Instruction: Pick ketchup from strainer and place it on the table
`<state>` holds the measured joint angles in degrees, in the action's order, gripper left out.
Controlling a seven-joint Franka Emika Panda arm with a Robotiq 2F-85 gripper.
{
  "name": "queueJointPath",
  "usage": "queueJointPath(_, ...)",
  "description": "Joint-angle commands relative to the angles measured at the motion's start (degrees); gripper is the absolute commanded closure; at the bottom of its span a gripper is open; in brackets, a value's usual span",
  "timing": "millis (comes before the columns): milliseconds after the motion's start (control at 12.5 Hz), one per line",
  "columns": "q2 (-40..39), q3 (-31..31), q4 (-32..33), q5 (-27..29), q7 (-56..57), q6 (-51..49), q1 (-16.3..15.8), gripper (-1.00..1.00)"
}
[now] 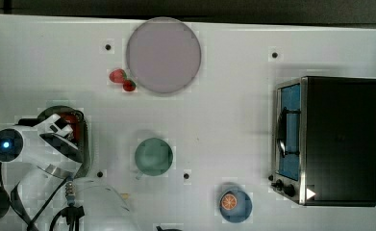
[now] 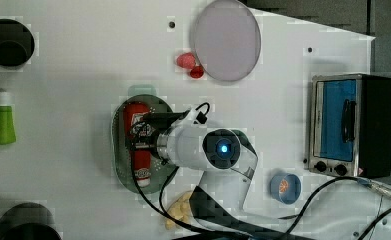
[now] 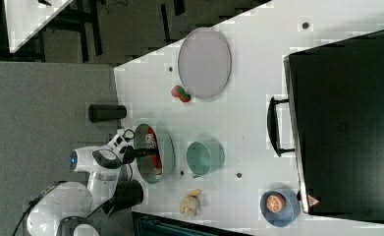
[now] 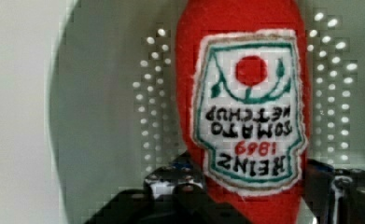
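The arm reaches low over the strainer (image 2: 120, 150), its wrist bent down so that the pincer (image 4: 252, 186) sits around the ketchup (image 2: 136, 137). In the wrist view a dark finger (image 4: 180, 184) stands on each side of the bottle's label, close against the red body; whether they already press it cannot be told.

The ketchup lies flat inside the strainer along its length, a slim red bottle with a white label carrying a red spot and black lettering, and a white cap end toward the left view's bottom. The strainer is a pale green oval basin with rows of small holes in its floor, and it rests on the white bench (image 1: 233, 115).

In the top view the strainer is near the bench's left edge. A teal cup (image 1: 153, 156) stands to its right, near but apart. Two strawberries (image 1: 122, 79) lie just beside a round grey plate (image 1: 164, 55) farther up. A toaster oven (image 1: 330, 139) fills the top view's right side, with a blue bowl holding an orange slice (image 1: 233, 204) near it. Bare bench lies between the cup and the oven.
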<state>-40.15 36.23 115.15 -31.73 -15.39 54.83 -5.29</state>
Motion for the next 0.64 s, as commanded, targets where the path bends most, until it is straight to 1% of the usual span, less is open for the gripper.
queueJointPath(80,3.58,0.83,0.43,-0.12,-2.5,-1.93,0.05,-0.21)
queueJointPath(240,8.23,2.97,1.01,1.38,-2.51,-4.39,1.33,-0.21)
queueJointPath(320,10.89,4.12,0.81,3.59,-2.52,-5.59,2.07,-0.21)
queueJointPath(480,16.42,6.34,0.38,10.73,-2.51,-7.47,3.84,-0.21)
queueJointPath(560,18.93,7.35,0.06,14.55,-2.46,-9.33,4.56,-0.21)
queueJointPath(640,21.18,7.88,-0.47,17.18,-1.76,-12.13,5.04,-0.21)
